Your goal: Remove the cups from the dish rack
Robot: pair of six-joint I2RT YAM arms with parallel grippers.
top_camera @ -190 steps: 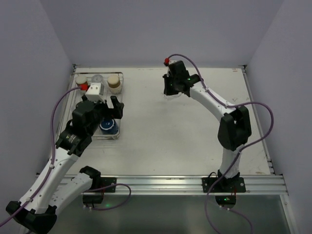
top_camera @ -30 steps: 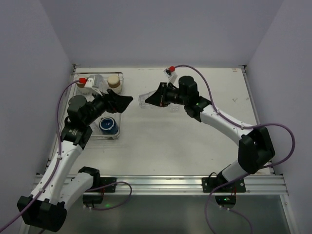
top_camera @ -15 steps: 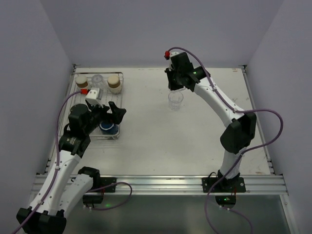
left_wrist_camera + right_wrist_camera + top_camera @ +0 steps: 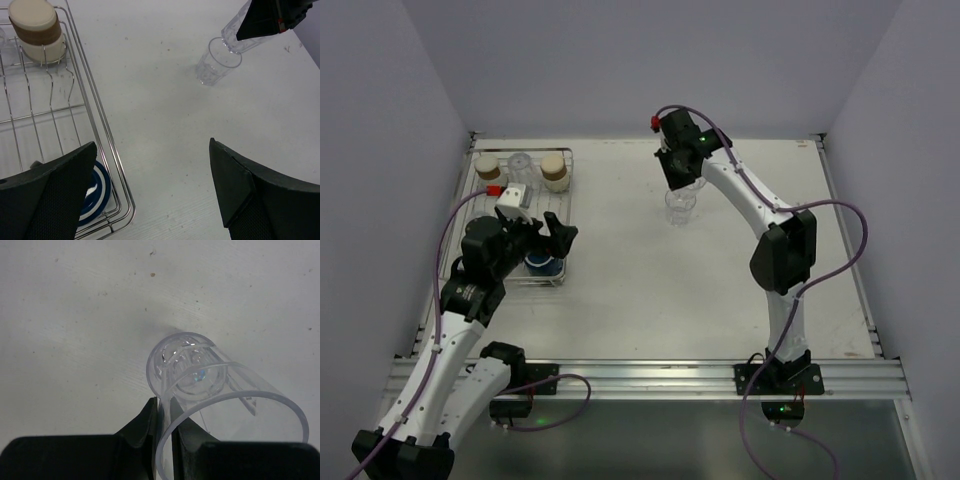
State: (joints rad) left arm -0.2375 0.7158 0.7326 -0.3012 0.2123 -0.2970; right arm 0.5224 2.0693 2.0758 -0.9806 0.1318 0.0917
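Over table (image 4: 620,290) far side: right pincer (image 4: 162,412) pinching rim of clear, tilted tumbler (image 4: 240,390); left pincer (image 4: 152,150) spread.

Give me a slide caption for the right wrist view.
Right hand pinches a clear cup by its rim above the table.

Right claw (image 4: 164,415) held tumbler (image 4: 233,37) just above standing tumbler (image 4: 212,67).
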